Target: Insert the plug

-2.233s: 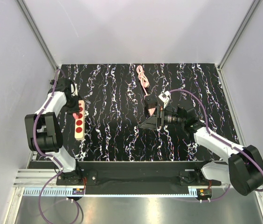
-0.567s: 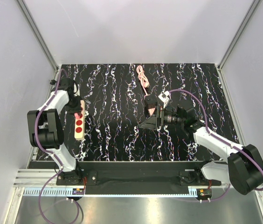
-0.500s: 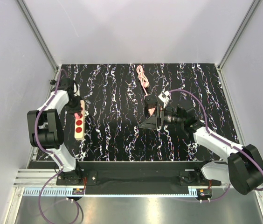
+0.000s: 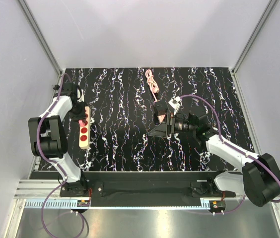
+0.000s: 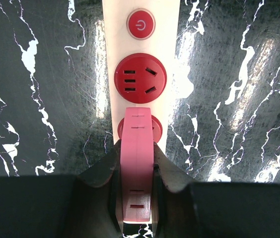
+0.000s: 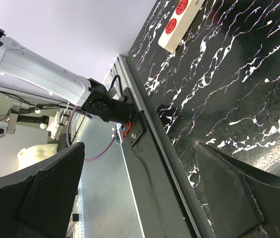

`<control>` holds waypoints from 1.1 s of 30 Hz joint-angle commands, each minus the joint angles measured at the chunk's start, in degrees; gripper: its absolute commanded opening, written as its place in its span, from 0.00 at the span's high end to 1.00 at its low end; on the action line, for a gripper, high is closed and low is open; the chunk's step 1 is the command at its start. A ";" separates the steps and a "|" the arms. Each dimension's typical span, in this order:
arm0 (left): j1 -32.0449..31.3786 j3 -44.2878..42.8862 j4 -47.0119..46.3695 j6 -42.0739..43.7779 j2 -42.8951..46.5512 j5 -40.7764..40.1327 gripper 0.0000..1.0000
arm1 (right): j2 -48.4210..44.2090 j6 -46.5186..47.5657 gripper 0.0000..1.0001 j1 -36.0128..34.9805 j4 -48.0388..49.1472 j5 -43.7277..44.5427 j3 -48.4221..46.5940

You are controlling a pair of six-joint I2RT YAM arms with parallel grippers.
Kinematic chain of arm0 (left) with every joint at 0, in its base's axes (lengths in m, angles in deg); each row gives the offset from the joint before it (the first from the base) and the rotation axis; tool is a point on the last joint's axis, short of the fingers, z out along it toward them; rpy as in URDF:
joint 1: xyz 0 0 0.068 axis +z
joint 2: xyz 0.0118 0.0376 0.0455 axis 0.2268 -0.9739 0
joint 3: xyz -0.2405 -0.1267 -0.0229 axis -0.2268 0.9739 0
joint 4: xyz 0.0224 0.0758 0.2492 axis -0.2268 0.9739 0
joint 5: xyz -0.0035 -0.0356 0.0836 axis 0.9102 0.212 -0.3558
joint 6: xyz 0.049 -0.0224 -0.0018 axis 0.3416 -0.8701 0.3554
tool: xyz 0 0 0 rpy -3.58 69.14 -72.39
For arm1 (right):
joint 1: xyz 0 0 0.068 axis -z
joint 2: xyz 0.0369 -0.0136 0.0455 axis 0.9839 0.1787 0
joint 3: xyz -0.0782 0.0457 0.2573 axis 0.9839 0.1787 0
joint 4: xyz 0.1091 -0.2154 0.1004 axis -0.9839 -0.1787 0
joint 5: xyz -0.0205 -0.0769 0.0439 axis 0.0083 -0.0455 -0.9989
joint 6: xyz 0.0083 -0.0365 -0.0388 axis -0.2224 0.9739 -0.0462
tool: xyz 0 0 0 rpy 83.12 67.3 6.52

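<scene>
One plug point(image 5: 137, 166), pink, clamped between the left gripper's point(image 5: 136, 152) fingers at lower centre of the left wrist view. It sits over the one beige strip point(image 5: 111, 54), covering part of a red socket. One more socket point(image 5: 140, 78) is fully exposed, plus one power button point(image 5: 140, 24) with a power symbol and no other writing. One pink cord point(image 4: 153, 84) lies upper centre of the top view. Right gripper point(image 6: 140, 193) jaws are spread wide and hold nothing.
</scene>
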 commanded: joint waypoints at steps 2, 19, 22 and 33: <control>3.23 1.66 -1.04 3.41 -4.38 -9.80 1.00 | 0.11 -0.23 0.00 0.17 2.33 -0.89 0.01; 3.93 3.68 -4.03 3.58 -7.19 -10.07 1.00 | -0.50 -0.49 0.00 0.17 2.42 -1.24 0.18; 4.02 4.12 -4.46 3.67 -7.55 -7.88 1.00 | -0.77 -0.41 0.00 0.17 2.42 -1.15 0.27; 3.93 4.74 -3.59 4.90 -7.64 -10.15 1.00 | -0.76 -0.93 0.00 0.17 3.03 -1.77 0.36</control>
